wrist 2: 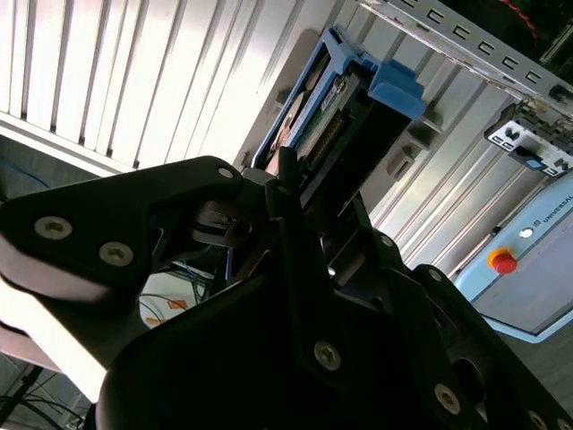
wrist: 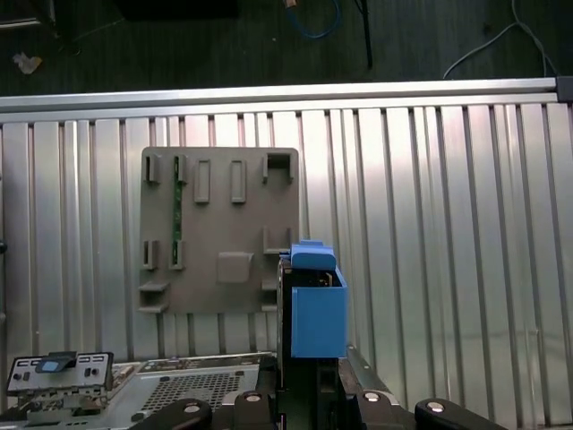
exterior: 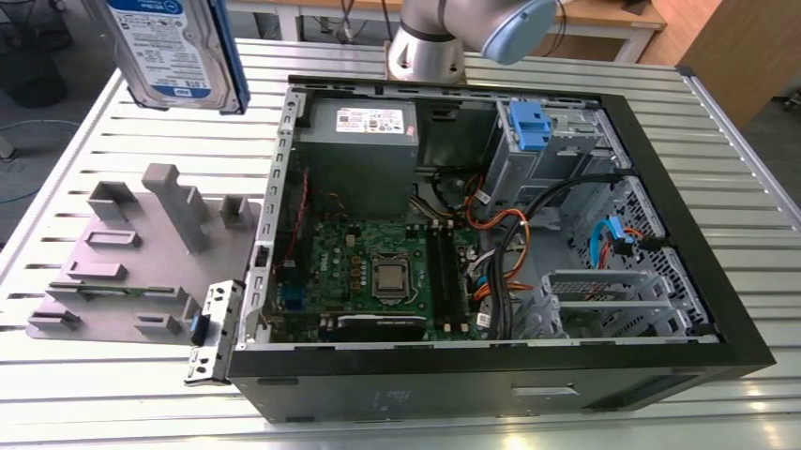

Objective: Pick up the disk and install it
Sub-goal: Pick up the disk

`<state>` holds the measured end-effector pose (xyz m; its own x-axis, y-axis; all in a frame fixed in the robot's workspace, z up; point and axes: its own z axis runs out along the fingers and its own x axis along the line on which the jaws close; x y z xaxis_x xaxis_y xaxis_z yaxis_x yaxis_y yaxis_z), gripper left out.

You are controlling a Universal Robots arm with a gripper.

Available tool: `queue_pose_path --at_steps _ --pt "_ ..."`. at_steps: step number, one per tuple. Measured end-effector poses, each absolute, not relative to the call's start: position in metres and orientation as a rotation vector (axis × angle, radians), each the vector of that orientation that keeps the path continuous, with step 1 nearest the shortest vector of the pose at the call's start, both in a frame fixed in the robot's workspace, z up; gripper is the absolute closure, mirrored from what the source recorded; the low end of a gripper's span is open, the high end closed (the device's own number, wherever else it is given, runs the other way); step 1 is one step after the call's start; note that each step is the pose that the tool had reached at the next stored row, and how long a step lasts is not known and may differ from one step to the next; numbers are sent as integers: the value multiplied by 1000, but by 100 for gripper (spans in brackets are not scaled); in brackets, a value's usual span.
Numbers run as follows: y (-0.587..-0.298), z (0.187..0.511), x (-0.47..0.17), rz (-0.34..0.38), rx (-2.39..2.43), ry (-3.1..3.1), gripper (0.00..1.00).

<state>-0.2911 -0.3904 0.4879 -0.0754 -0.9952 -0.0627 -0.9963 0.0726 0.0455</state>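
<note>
The disk (exterior: 169,52), a silver hard drive with a blue-and-white label and a blue carrier frame, hangs high above the table at the exterior view's far left, beyond the open computer case (exterior: 501,356). In both wrist views it stands edge-on between my fingers: the blue carrier (wrist: 318,309) rises from my gripper (wrist: 313,385), and its blue tab (wrist 2: 394,90) juts out past my gripper (wrist 2: 313,197). My gripper is shut on the disk. Inside the case stands the upright grey bay with a blue tab (exterior: 532,131).
A grey fixture plate (exterior: 126,272) (wrist: 219,228) with raised pegs lies on the slatted metal table (exterior: 113,403), directly below the disk. A loose metal bracket (exterior: 210,328) leans at the case's corner. The case holds a motherboard (exterior: 375,272), a power supply (exterior: 363,131) and cables (exterior: 501,244).
</note>
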Motion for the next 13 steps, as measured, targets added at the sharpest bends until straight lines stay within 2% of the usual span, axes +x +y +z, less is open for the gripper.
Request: queue_pose_path --at_steps 13 --pt "-390 488 -265 119 -2126 2290 65"
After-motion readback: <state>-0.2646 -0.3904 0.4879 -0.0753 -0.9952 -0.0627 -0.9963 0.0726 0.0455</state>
